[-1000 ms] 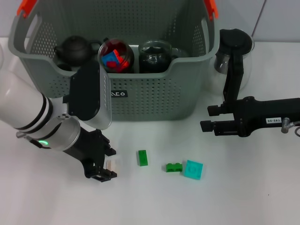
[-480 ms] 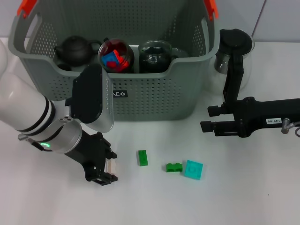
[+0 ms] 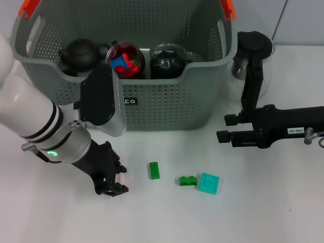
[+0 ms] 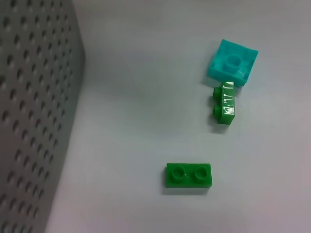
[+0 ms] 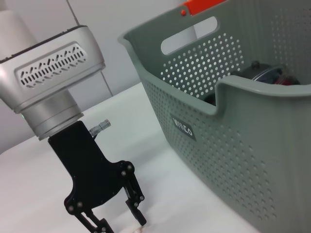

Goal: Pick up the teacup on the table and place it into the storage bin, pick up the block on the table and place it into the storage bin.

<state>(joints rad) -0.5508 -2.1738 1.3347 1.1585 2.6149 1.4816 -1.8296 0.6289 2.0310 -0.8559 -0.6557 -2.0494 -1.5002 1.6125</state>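
On the white table, in front of the grey storage bin, my left gripper reaches down with its fingers apart on either side of a small pale block. The right wrist view shows the same gripper from the front, with the pale block at a fingertip. More blocks lie to its right: a flat green one, a small green one and a teal one. No teacup shows on the table. My right gripper hovers open at the right.
Inside the bin are a black teapot, a round glass holding red and blue pieces and a dark glass pot. A glass coffee pot stands right of the bin, behind the right arm. The bin's wall is close to the left wrist.
The left arm's wrist body has shifted slightly up and right. The gripper stays at the pale block, its fingers a little closer together. The right arm and the other blocks are unmoved.
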